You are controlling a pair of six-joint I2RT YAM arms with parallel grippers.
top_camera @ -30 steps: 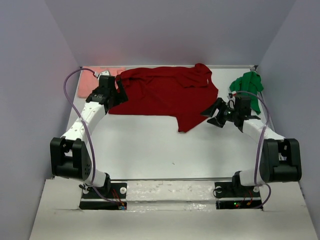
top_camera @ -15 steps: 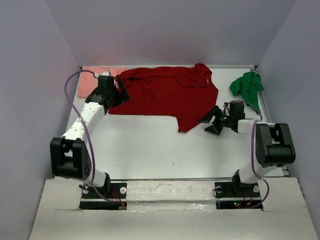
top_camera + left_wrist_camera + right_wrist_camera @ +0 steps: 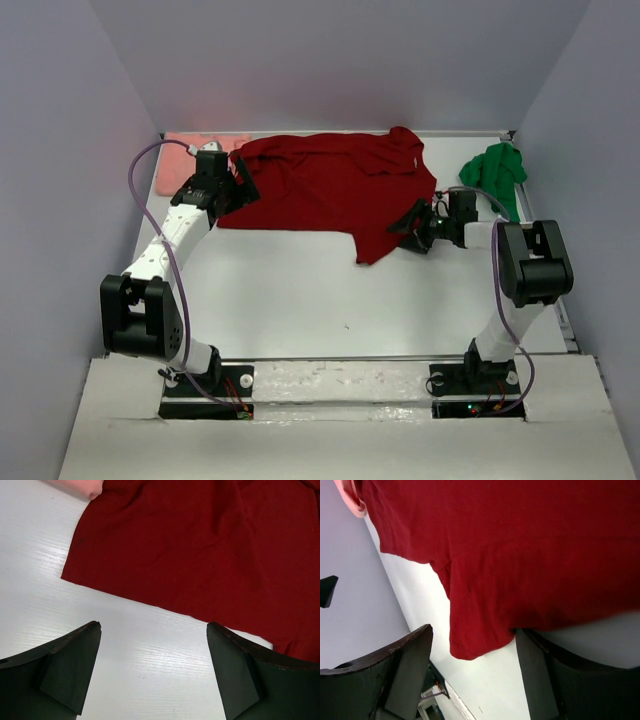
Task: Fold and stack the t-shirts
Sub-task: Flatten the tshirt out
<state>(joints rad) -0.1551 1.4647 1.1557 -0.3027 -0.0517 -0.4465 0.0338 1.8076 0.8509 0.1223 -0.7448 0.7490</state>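
A dark red t-shirt (image 3: 330,185) lies spread across the back of the white table, and it fills the upper part of the left wrist view (image 3: 210,545). A pale pink t-shirt (image 3: 185,160) lies crumpled at the back left corner. A bright green t-shirt (image 3: 495,170) is bunched at the back right. My left gripper (image 3: 243,185) is open over bare table (image 3: 153,627), just short of the red shirt's left hem. My right gripper (image 3: 408,232) is open at the red shirt's right lower edge. A corner of the red cloth (image 3: 480,630) hangs between its fingers.
Grey walls close in the table (image 3: 300,290) on the left, back and right. The pink shirt's edge (image 3: 80,486) lies right beside the red one. A purple cable (image 3: 135,175) loops off the left arm. The right arm's elbow (image 3: 530,265) stands near the right edge.
My right arm has moved down and slightly left at the red shirt's right lower edge, and its jaws have narrowed slightly. The left arm has not moved.
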